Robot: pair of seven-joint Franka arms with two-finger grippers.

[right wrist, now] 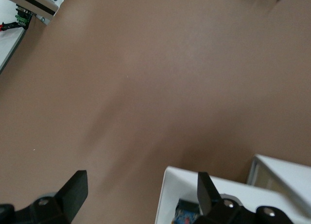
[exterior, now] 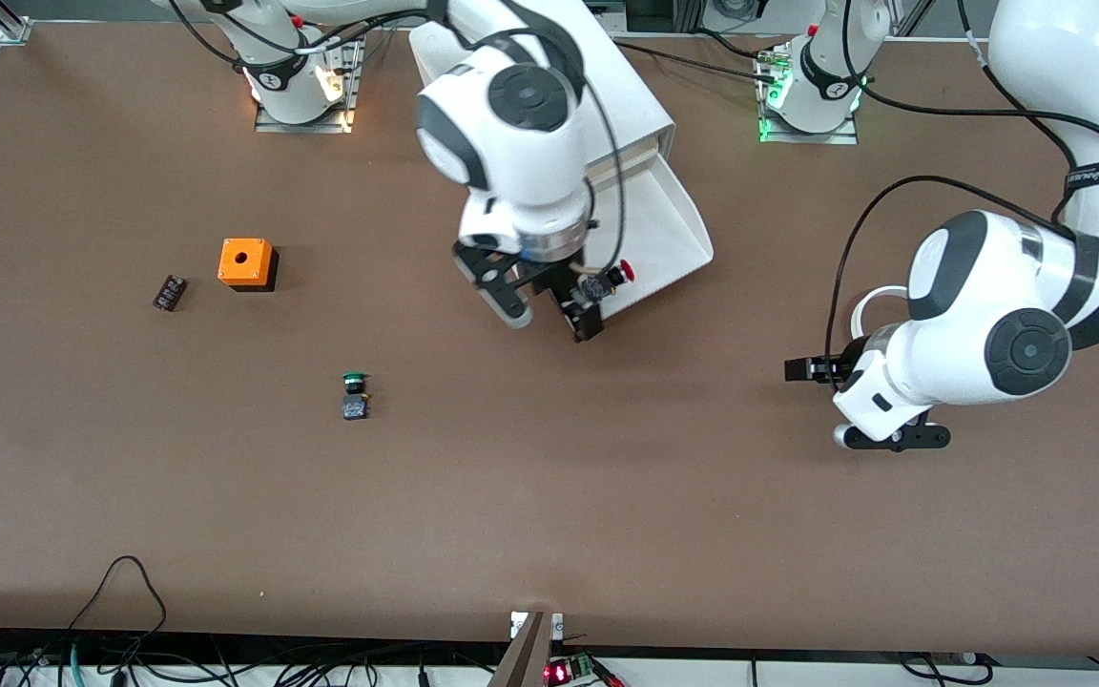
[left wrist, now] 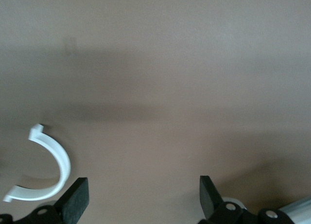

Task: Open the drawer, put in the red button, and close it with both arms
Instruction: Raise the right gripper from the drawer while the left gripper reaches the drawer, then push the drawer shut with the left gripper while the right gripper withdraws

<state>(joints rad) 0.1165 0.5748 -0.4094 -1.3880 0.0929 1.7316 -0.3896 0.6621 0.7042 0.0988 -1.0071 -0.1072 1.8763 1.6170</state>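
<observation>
The white cabinet (exterior: pixel 631 91) stands between the arm bases. Its drawer (exterior: pixel 673 224) is pulled out toward the front camera. The red button (exterior: pixel 611 278) lies on its side in the drawer's front corner, red cap toward the left arm's end. Its blue base shows in the right wrist view (right wrist: pixel 186 213), inside the drawer's white rim (right wrist: pixel 167 192). My right gripper (exterior: pixel 547 312) is open over that corner, with its fingers well above the button and not gripping it (right wrist: pixel 141 197). My left gripper (exterior: pixel 805 369) is open and empty, well above bare table (left wrist: pixel 143 197).
A green-capped twin button (exterior: pixel 355 393) lies nearer the front camera, toward the right arm's end. An orange box (exterior: pixel 246 263) and a small dark block (exterior: pixel 169 292) sit farther that way. A white curved loop (exterior: pixel 869 303) lies by the left wrist, and shows in its view (left wrist: pixel 56 161).
</observation>
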